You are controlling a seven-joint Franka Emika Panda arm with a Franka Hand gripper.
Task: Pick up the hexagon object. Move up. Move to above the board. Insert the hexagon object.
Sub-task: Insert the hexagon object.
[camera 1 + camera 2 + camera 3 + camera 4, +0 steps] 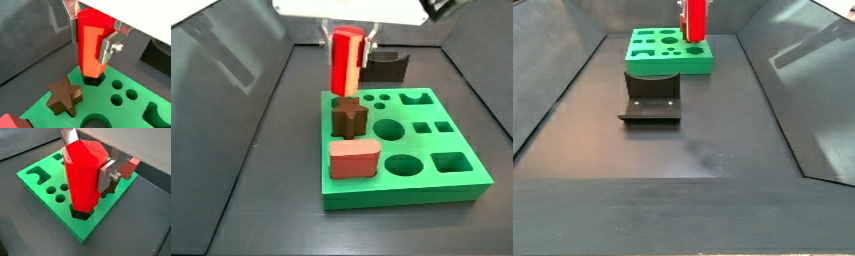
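Note:
My gripper (91, 42) is shut on the hexagon object (90, 47), a glossy red prism held upright between the silver fingers (109, 47). It also shows in a wrist view (81, 178). Its lower end hovers a little above a hexagonal hole (83, 215) near a corner of the green board (40, 185), with all of its length above the board. In a side view the gripper (352, 38) holds the prism (345, 60) over the board's (438, 180) far left corner. In another side view the prism (694, 20) stands above the board (647, 62).
A brown star block (350, 116) and a salmon-pink block (354, 158) stand in the board along its left side, close to the prism. The star also shows in a wrist view (65, 95). The dark fixture (651, 97) stands on the floor beside the board. Sloped grey walls enclose the floor.

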